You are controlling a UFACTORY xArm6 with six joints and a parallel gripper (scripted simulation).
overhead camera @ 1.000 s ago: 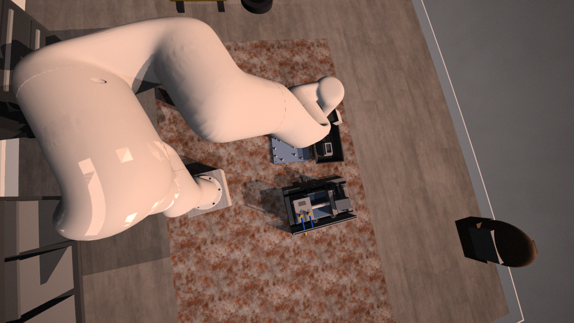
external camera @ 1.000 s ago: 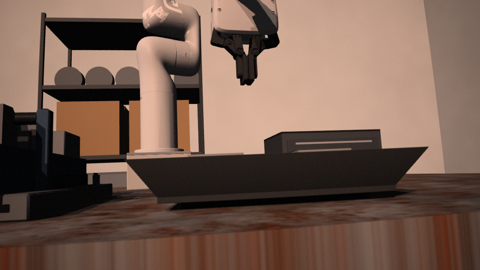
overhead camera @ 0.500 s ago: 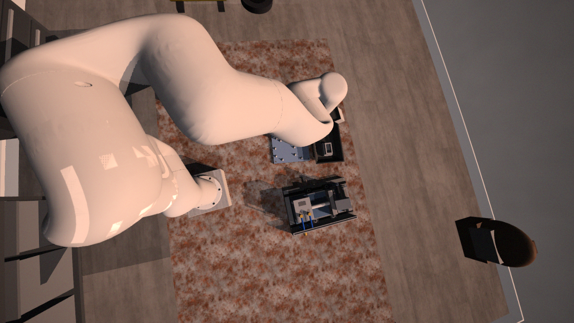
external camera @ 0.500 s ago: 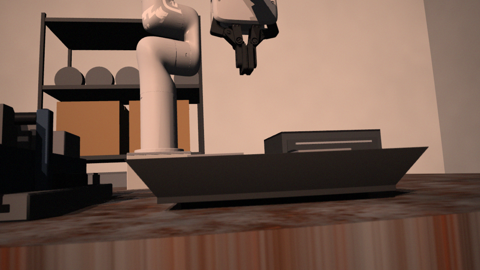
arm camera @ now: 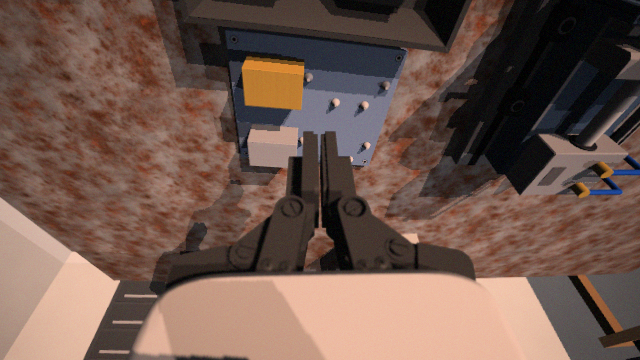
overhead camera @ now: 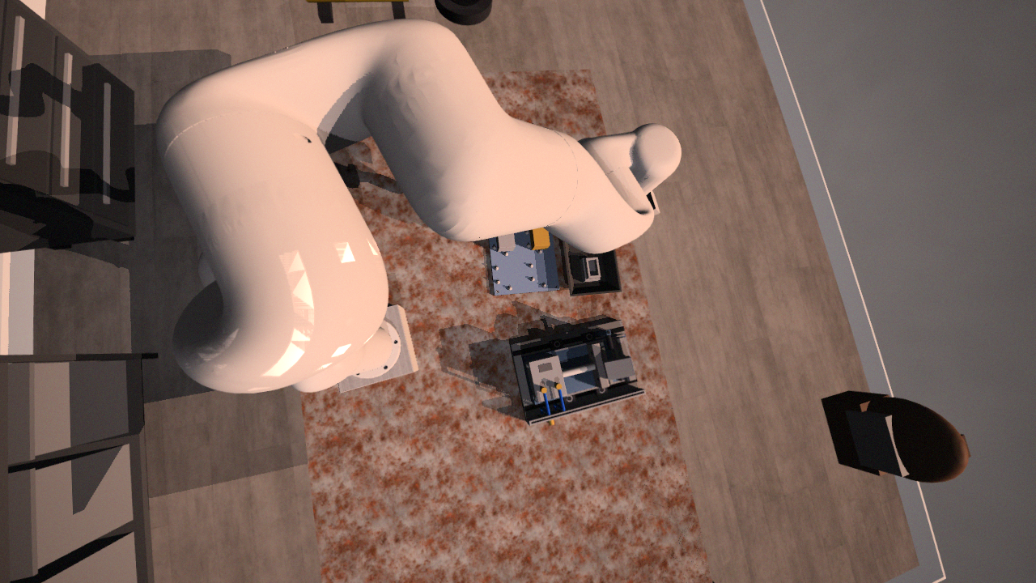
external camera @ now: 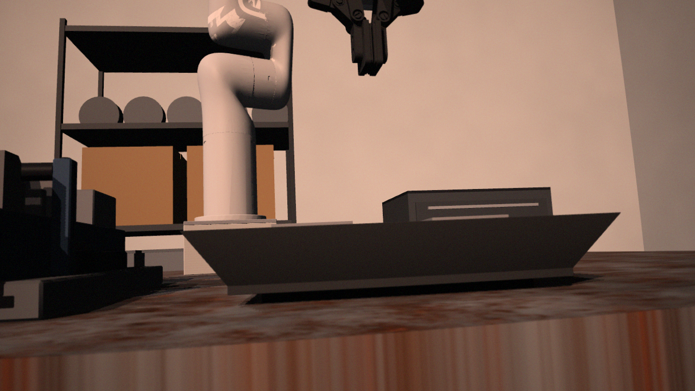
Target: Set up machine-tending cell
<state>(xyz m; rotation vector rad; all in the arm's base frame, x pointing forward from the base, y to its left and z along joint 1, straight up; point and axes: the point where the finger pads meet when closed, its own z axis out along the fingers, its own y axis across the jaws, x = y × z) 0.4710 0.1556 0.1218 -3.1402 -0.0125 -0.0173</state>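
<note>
1. The wrist view gives the best look: the gripper (arm camera: 317,137) hangs high over the bench (arm camera: 100,150), jaws pressed together with nothing between them, tips above the near edge of the blue infeed plate (arm camera: 350,65).
2. On that plate, count two blanks: one brass blank (arm camera: 273,82) and one pale aluminium blank (arm camera: 272,146), both lying flat, apart from each other, amid small pins.
3. The top view shows inside the outfeed tray (overhead camera: 613,278): one finished part (overhead camera: 592,267) on its floor. The arm covers the tray's far end.
4. The vise (overhead camera: 575,366) sits well apart from the plate; its opening is too small to make out.
5. From the exterior view, the tray wall hides the plate and blanks entirely.
</note>
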